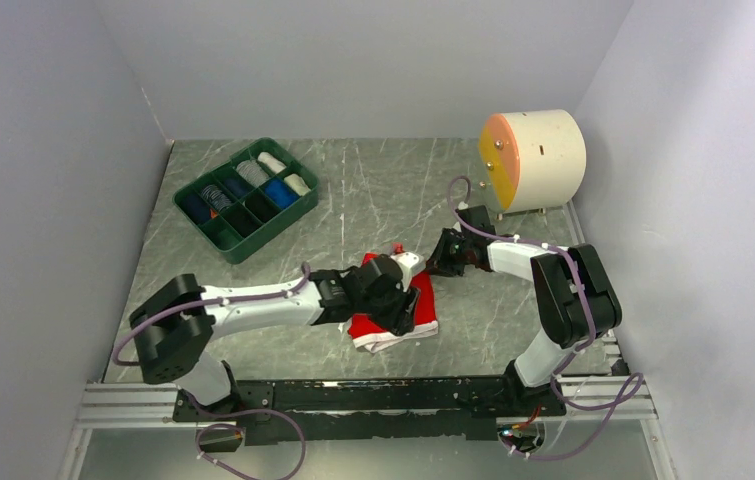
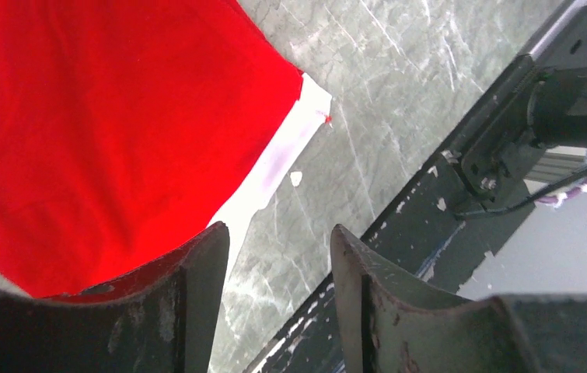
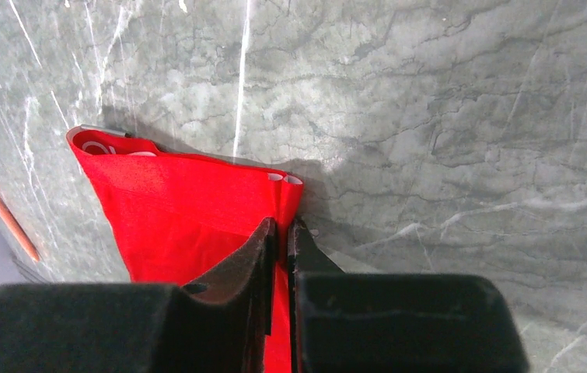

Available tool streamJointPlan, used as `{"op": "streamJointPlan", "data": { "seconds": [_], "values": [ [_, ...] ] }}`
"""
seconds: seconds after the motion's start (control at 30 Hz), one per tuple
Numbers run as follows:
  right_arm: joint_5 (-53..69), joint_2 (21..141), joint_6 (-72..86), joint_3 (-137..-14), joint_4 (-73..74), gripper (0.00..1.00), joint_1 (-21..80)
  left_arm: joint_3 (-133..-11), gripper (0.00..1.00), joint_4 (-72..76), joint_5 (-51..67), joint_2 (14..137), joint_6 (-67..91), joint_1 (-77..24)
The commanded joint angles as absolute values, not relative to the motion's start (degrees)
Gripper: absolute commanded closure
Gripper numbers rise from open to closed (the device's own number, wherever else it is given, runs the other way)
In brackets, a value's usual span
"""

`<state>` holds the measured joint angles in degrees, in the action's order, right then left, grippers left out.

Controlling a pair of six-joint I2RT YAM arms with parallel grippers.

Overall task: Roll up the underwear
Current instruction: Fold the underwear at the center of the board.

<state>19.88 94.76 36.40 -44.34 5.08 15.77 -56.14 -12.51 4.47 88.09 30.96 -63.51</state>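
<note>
The red underwear (image 1: 425,305) lies partly folded in the middle of the table, its white-edged waistband (image 1: 393,341) toward the near edge. My left gripper (image 1: 403,308) is low over it and open. In the left wrist view the red cloth (image 2: 103,132) and white band (image 2: 274,167) lie beside the left finger, with bare table between the fingers (image 2: 278,249). My right gripper (image 1: 441,262) is at the cloth's far right edge. In the right wrist view it (image 3: 282,227) is shut on a fold of the red cloth (image 3: 181,210). The black briefs are out of view.
A green compartment tray (image 1: 243,197) with several rolled cloths stands at the back left. A cream drum with an orange face (image 1: 533,158) stands at the back right. The arms' black mounting rail (image 1: 353,395) runs along the near edge, close to the left gripper (image 2: 430,225).
</note>
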Motion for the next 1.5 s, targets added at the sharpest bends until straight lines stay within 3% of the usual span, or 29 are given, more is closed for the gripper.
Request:
{"op": "streamJointPlan", "data": {
  "seconds": [0.0,0.2,0.47,1.47],
  "values": [
    [19.47,92.44,36.73,-42.88,3.97,0.93,15.65,-60.17,0.43,-10.28,0.32,92.41,31.01,-66.16],
    [17.94,90.42,38.06,-40.75,3.93,0.93,15.65,-66.35,0.33,-11.2,-7.32,99.03,29.22,-71.01],
    [18.92,91.1,38.16,-39.99,3.48,0.93,15.56,-73.22,0.31,-11.93,-13.99,105.48,22.93,-74.62],
    [18.61,90.92,36.64,-41.14,6.55,0.93,13.8,-86.09,0.53,-21.08,-22.16,119.44,16.39,-78.4]
  ]
}}
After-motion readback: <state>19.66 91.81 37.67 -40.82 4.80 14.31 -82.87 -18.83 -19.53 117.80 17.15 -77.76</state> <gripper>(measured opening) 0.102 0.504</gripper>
